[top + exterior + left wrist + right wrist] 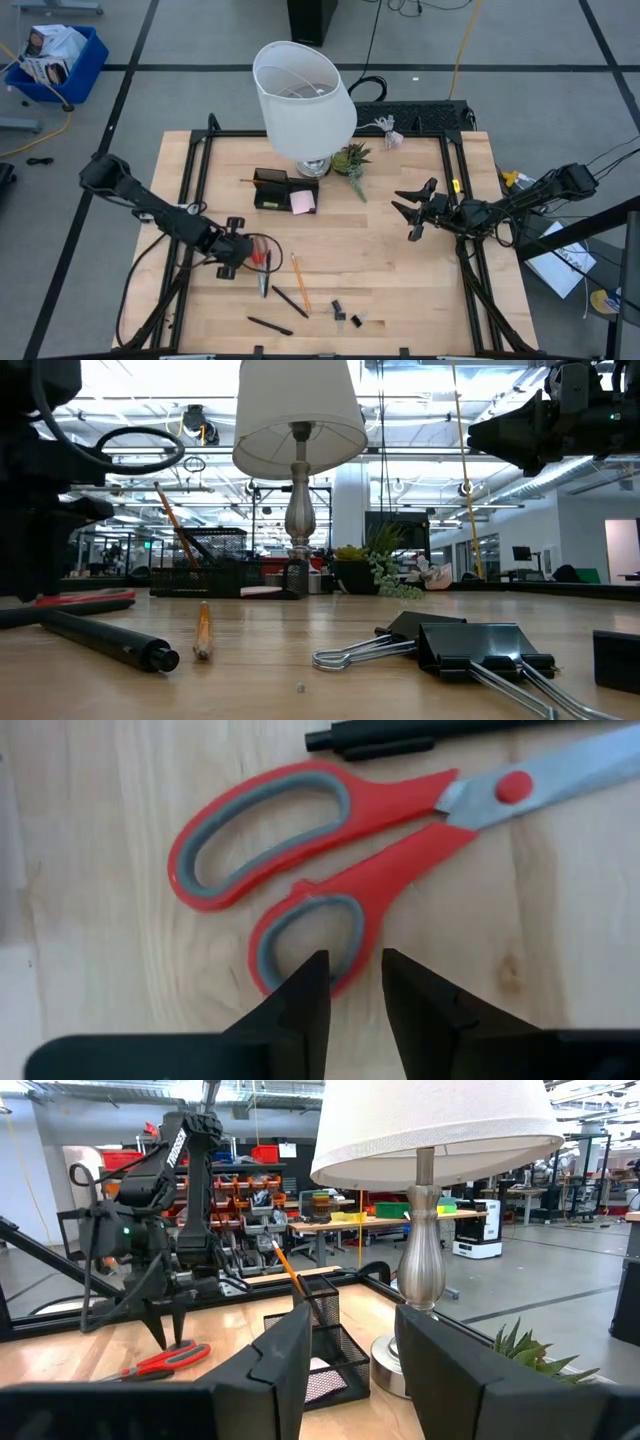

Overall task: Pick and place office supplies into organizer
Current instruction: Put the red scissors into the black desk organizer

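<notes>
Inspector A: The left end effector hangs just above the bench, directly over the smaller handle loop of the scissors. Its fingers stand a narrow gap apart, one to each side of the loop's rim; whether they touch it cannot be told.

Inspector B: Beyond that end effector lies a black pen, just past the scissor handles. An orange pencil, two further pens and the binder clips lie to its side, nearer the bench's front edge.

Inspector A: The right end effector is raised over the bench's right half, fingers spread, holding nothing.

Inspector B: The organizer stands ahead of the right end effector, beside the lamp, with one pencil leaning in it. The pink sticky notes lie in the organizer's front compartment. A small plant stands beside the lamp's base.
</notes>
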Action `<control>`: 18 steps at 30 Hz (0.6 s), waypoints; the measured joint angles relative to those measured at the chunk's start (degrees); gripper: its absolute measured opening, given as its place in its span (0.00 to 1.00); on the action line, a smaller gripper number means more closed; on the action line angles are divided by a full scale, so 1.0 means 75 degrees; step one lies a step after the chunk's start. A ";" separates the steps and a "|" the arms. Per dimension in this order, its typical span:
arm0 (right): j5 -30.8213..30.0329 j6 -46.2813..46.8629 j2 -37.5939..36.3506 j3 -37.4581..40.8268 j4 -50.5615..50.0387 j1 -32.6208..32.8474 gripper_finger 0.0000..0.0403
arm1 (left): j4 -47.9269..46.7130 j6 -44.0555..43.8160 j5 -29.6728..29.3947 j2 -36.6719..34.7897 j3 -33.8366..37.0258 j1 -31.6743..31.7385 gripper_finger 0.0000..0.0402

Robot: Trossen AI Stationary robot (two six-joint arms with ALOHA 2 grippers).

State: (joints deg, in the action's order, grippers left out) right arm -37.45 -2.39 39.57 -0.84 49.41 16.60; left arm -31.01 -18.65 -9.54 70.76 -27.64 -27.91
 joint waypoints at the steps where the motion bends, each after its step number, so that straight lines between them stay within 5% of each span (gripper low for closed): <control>1: 0.0000 0.0000 0.0000 0.0001 0.0001 -0.0001 0.35 | 0.0018 0.0075 -0.0003 0.0061 0.0009 0.0023 0.24; 18: 0.0001 0.0000 0.0000 0.0003 0.0000 0.0000 0.35 | 0.0810 0.0369 0.0258 0.0135 0.0026 0.0555 0.24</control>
State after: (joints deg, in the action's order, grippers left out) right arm -37.44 -2.39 39.57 -0.82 49.41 16.60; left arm -24.94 -15.88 -7.61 71.77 -27.44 -23.75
